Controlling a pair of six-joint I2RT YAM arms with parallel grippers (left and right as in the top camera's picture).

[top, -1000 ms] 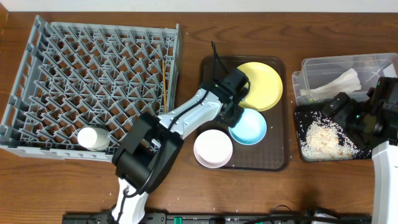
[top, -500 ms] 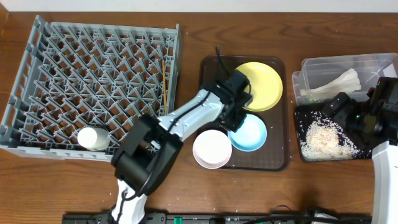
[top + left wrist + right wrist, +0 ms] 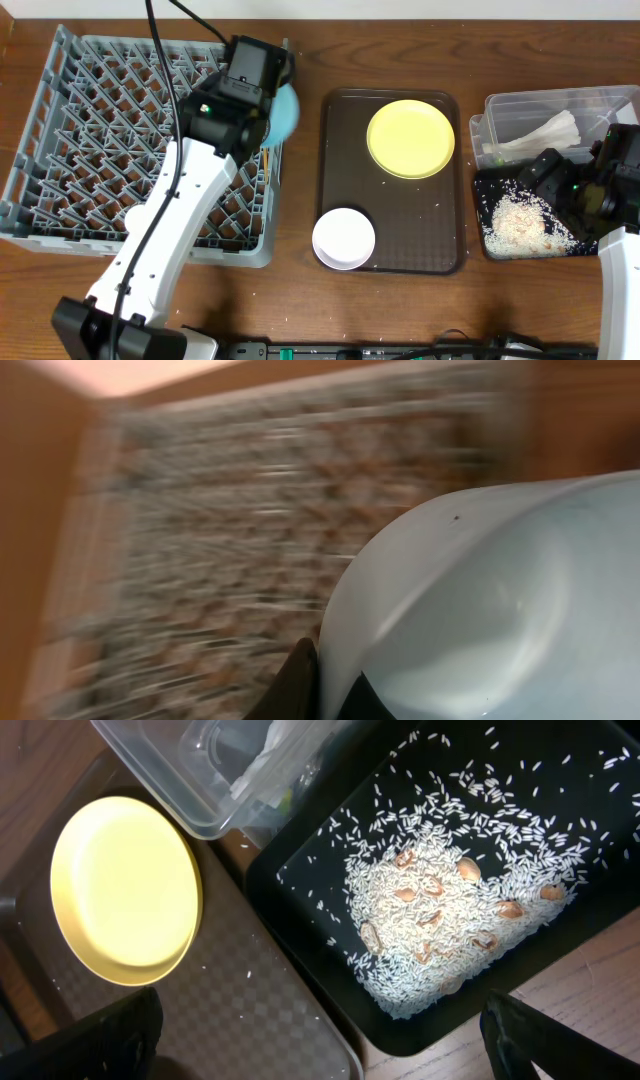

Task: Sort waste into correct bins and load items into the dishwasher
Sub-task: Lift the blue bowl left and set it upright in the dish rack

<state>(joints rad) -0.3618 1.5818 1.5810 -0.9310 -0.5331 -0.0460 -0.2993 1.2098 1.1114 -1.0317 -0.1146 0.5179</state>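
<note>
Two robot arms work at a wooden bench (image 3: 300, 300) set with dishes and waste. We see the left gripper (image 3: 270, 112) clamped on the rim of a light blue bowl (image 3: 286, 110), holding it tilted on edge over the right wall of the grey dish rack (image 3: 100, 110), near its far corner. The left wrist view is blurred, but it shows the bowl's pale inside close to the lens and two dark fingertips pinching its rim.

On the dark brown serving tray (image 3: 420, 235) beside the rack, a yellow plate (image 3: 410, 138) lies flat at the far end. A white bowl (image 3: 343, 238) sits at the near left corner, overlapping the tray's edge.

To the right, we find the right gripper (image 3: 570, 188) hanging with its jaws wide apart and holding nothing, above the glossy black tray (image 3: 483, 190), where a heap of rice scraps (image 3: 520, 222) lies. Just behind it, a crumpled white napkin (image 3: 545, 135) rests inside the clear plastic tub (image 3: 545, 103).
</note>
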